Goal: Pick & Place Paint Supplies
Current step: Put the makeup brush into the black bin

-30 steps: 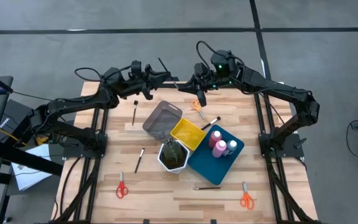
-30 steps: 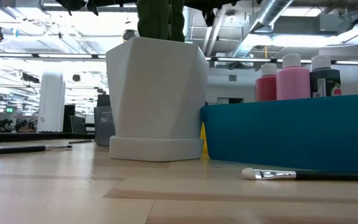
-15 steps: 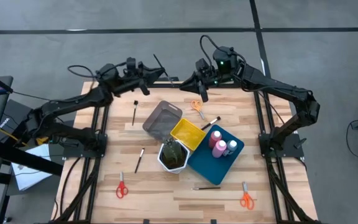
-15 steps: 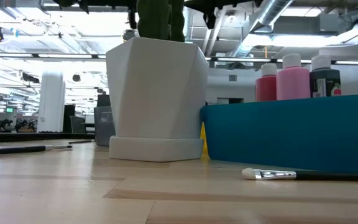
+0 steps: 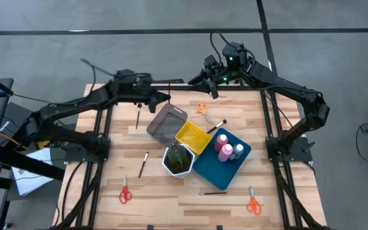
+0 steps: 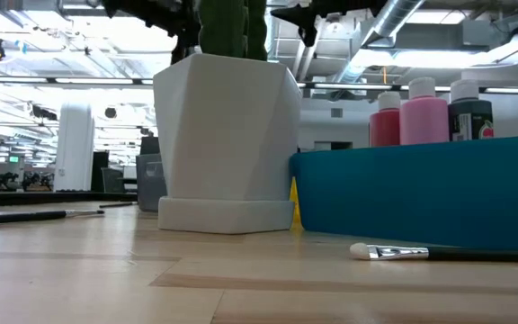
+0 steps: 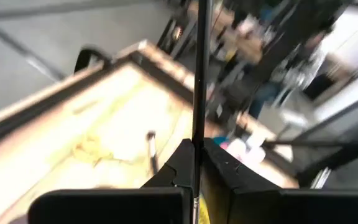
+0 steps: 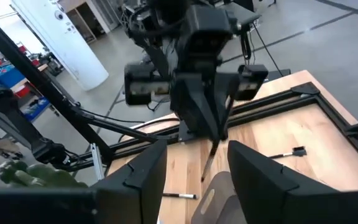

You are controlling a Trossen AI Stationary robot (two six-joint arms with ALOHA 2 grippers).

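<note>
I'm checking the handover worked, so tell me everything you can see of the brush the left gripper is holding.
The brush is a thin, dark, straight stick, pinched between the shut fingers of the left gripper and sticking out well past them. It hangs in the air above the table's far edge, near the grey tray, touching nothing but the fingers. The right wrist view shows one short end poking out below the gripper. Its tip is too blurred to make out. The right gripper is apart from it, open.
</note>
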